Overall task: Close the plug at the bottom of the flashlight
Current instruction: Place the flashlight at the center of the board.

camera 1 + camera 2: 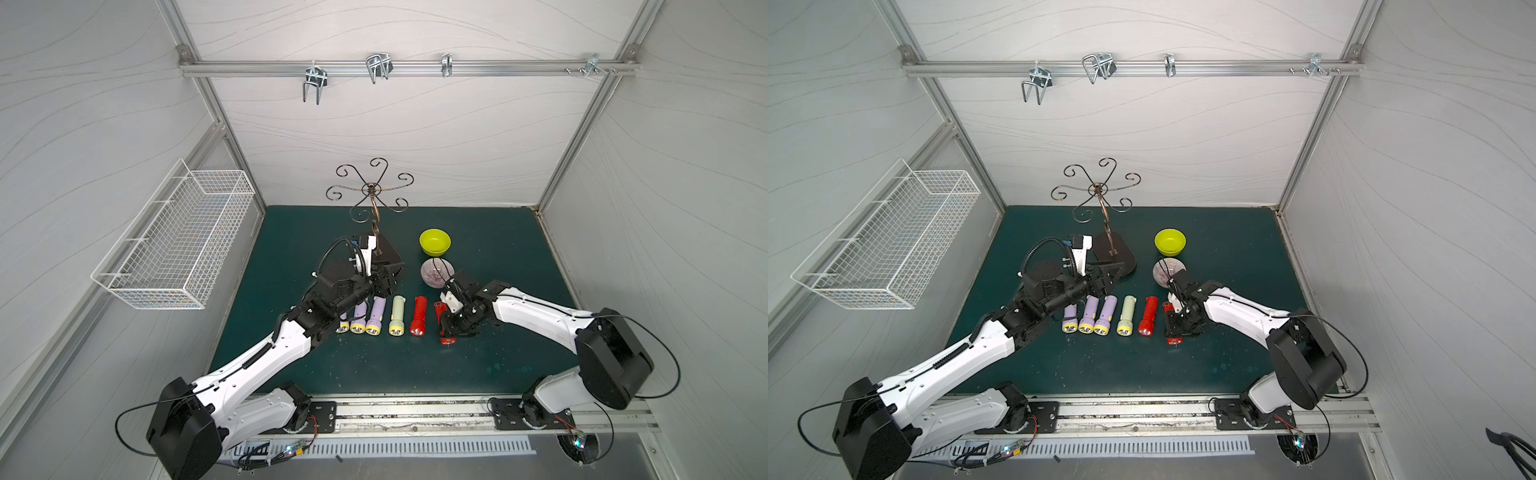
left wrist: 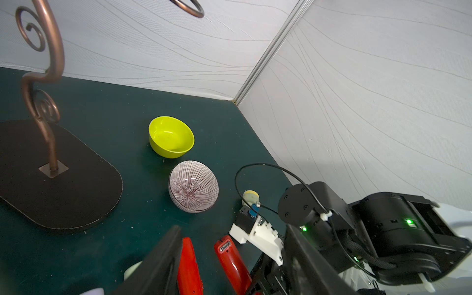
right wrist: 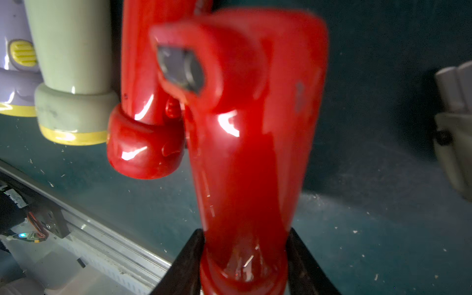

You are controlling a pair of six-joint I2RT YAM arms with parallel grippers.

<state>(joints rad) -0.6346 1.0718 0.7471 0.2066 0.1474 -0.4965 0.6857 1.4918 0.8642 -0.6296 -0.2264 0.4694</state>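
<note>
Right wrist, jaws on red flashlight (image 3: 245,158), plug (image 3: 214,56) perhaps ajar, top views unclear

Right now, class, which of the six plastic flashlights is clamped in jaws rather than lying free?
The red plastic flashlight clamped in the jaws of the right arm; the other red flashlight, the pale green flashlight and three purple flashlights lie ungripped.

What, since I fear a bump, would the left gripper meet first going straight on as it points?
Probably the striped bowl: in both top views the left gripper points toward it, with nothing between. Height is unclear, so it may pass over the rim.
</note>
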